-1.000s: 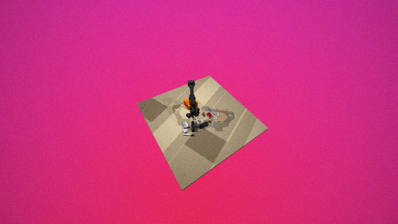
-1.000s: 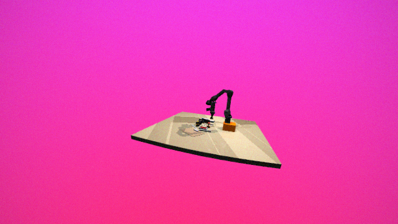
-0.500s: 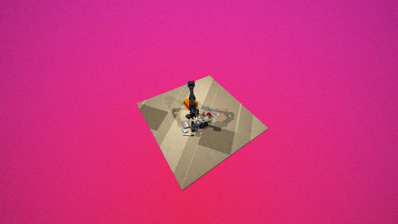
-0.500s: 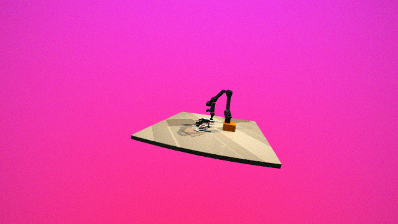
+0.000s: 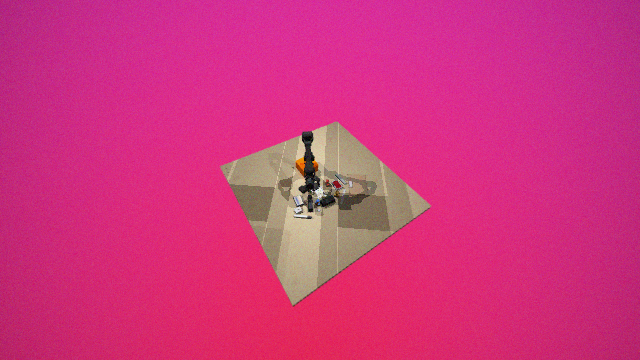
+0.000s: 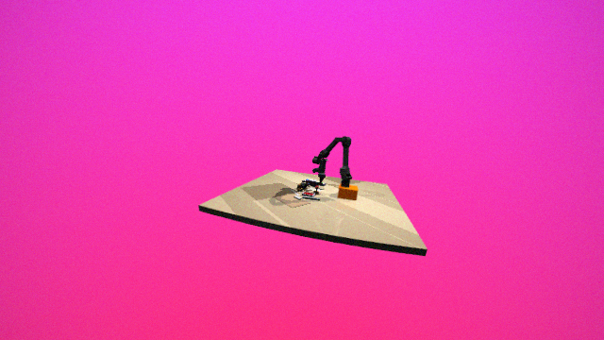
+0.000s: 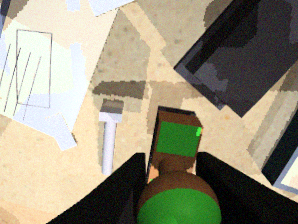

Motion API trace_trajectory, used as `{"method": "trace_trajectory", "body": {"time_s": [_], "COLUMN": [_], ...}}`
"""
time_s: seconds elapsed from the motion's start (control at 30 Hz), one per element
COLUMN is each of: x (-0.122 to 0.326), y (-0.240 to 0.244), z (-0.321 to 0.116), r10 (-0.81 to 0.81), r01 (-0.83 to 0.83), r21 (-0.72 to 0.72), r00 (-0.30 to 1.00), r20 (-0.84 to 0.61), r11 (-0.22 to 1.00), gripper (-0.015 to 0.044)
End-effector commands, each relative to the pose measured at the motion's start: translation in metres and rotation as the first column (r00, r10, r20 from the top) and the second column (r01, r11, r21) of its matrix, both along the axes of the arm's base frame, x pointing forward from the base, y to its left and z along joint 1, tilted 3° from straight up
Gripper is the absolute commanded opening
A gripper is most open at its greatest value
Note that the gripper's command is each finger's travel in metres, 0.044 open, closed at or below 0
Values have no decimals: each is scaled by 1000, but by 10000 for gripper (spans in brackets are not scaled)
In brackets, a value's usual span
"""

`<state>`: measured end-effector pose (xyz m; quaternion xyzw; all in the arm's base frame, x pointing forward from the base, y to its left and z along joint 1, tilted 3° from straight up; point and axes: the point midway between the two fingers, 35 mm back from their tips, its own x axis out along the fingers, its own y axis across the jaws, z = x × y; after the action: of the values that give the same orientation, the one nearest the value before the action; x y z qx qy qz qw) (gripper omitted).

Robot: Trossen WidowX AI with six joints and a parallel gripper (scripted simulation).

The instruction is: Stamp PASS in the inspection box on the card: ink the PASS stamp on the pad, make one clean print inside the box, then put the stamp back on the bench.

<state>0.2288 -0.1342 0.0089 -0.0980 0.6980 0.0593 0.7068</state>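
Note:
My gripper (image 7: 170, 161) (image 6: 322, 181) is shut on a brown stamp with a green label (image 7: 177, 139) and a round green-topped knob. I cannot read its lettering. The stamp is low over the bench, but any gap beneath it is hidden. The pale card (image 7: 100, 30) lies at the upper left of the wrist view, with strips at its edges. The inspection box (image 7: 50, 70) is a thin dark outline on it, with slanted thin lines crossing its left side; I see no PASS lettering in it. I cannot tell which item is the ink pad.
A small lilac T-shaped tool (image 7: 108, 145) lies between card and stamp. A large dark case (image 7: 242, 55) lies at upper right. A dark-edged item with a pale face (image 7: 291, 172) is at the right edge. A red item (image 5: 337, 184) and an orange base block (image 6: 347, 193) show in the top and exterior views.

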Motion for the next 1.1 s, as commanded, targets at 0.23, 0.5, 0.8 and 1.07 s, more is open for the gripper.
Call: {"method": "trace_trajectory", "body": {"time_s": [0.23, 0.5, 0.8, 1.07], "x": [-2, -3, -2, 4], "y": [0, 1, 0, 0], "z": [-21, -28, -24, 32], "r10": [5, 5, 0, 3], "r01": [-5, -5, 0, -3], "r21": [5, 5, 1, 3], "r00": [1000, 1000, 1000, 1000], "r20": [-3, -3, -3, -2], "r11": [1000, 1000, 1000, 1000], "gripper": [0, 0, 236, 251]}}
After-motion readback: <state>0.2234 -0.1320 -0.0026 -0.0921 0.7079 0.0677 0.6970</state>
